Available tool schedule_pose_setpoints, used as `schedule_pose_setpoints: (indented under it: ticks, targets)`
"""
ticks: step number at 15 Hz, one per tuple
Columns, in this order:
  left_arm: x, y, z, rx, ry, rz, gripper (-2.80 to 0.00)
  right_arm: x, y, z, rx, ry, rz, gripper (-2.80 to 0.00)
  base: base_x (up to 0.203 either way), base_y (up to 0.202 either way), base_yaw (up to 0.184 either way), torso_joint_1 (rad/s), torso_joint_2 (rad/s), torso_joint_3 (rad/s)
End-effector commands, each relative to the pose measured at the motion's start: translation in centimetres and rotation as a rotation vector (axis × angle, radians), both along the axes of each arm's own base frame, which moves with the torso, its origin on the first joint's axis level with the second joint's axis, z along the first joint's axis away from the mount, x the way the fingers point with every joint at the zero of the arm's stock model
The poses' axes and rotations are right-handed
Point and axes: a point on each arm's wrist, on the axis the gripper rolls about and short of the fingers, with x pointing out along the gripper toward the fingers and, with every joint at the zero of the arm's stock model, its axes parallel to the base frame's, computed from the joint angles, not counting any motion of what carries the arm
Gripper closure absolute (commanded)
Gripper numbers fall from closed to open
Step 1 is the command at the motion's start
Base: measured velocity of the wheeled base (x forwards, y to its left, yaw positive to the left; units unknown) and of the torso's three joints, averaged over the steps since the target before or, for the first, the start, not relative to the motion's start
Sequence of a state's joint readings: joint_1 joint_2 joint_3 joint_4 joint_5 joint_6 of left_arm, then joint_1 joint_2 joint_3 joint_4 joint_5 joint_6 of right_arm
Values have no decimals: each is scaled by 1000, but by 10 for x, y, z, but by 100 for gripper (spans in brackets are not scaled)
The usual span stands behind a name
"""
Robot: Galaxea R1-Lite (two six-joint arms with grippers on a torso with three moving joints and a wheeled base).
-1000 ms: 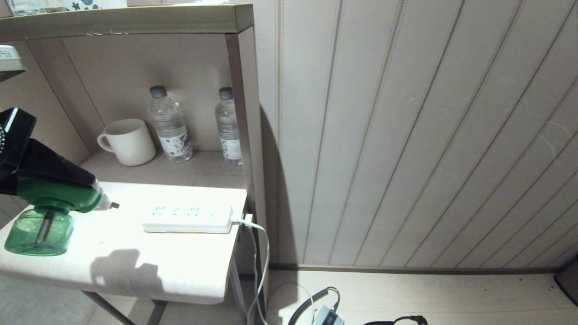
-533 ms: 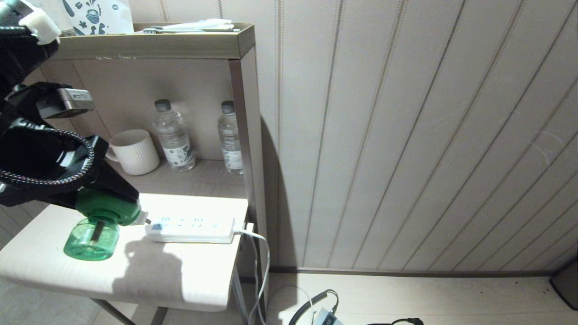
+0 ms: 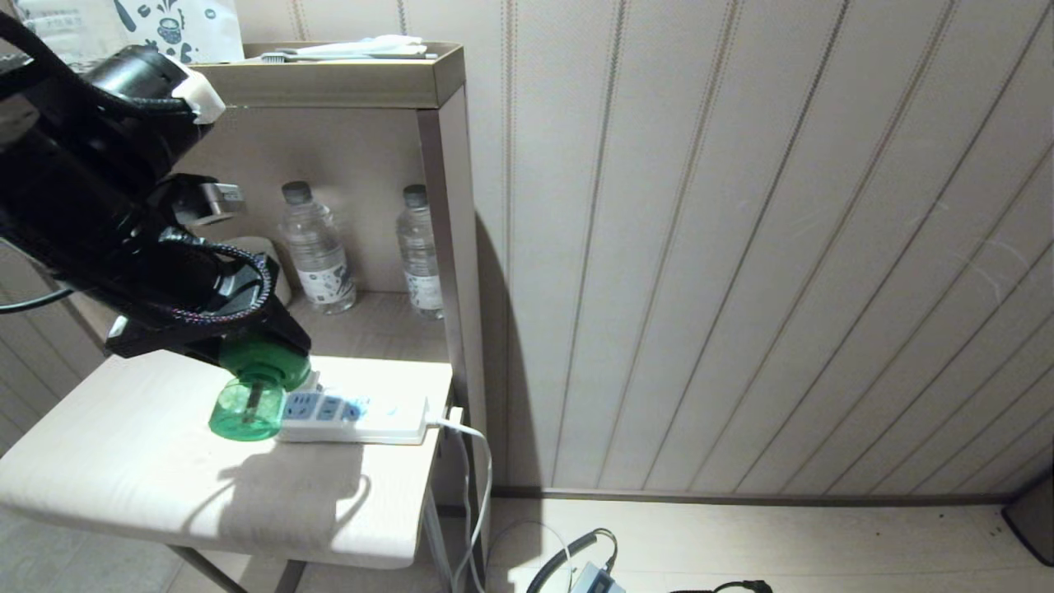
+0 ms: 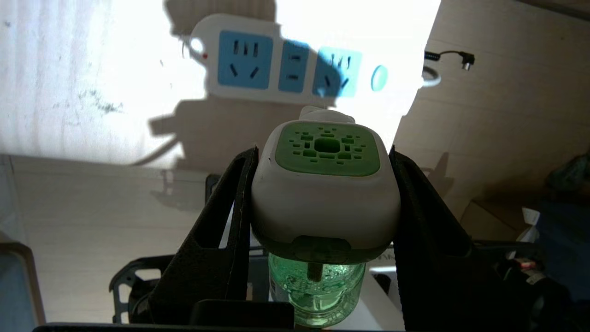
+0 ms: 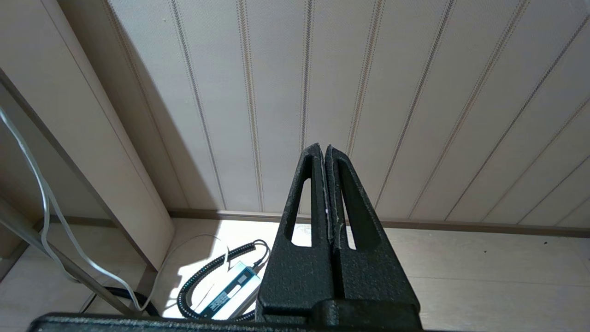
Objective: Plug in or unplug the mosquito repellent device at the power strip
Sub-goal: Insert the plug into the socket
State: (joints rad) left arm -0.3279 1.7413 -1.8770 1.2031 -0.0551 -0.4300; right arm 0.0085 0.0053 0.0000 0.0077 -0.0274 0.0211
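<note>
The pale panelled wall fills the right of the head view, with a beige wooden shelf unit against it. In front stands the pale rectangular tabletop. Two clear plastic water bottles stand on the shelf. The long flat white power strip with pale blue sockets lies at the tabletop's far right edge. The left gripper has its jaws clamped on the white-and-green mosquito repellent device with its translucent green bottle, held at the strip's left end. The right gripper points at the wall, jaws pressed together, empty.
</note>
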Motion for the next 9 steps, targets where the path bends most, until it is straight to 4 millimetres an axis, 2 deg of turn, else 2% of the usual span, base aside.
schedule_pose_setpoints:
  ticks: [1, 9]
  targets:
    - [22, -9, -14, 9, 18, -3, 0, 0, 0, 0, 0, 1, 0, 0, 0, 0, 0, 0, 0, 0]
    - [47, -17, -29, 52, -26, 13, 0, 0, 0, 0, 0, 1, 0, 0, 0, 0, 0, 0, 0, 0]
